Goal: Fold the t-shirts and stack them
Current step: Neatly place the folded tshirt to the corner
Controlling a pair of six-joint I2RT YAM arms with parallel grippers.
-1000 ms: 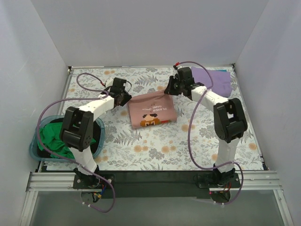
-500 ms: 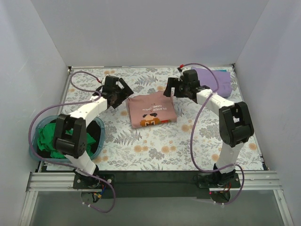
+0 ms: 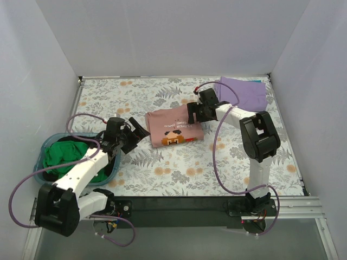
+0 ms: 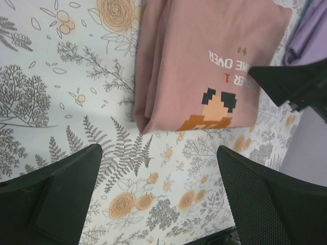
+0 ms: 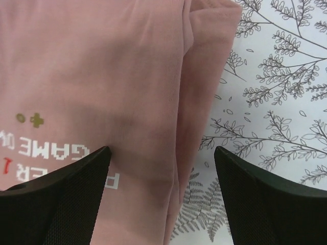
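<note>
Above the folded pink t-shirt (image 3: 174,128) the right gripper (image 3: 191,115) spreads wide, the left gripper (image 3: 137,135) wide alongside.

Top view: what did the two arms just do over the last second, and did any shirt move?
The left gripper pulled back from the left edge of the pink shirt toward the basket, open and empty. The right gripper moved nearer, over that shirt's right edge, also open. Pink shirt, purple shirt and green shirt stayed put.
</note>
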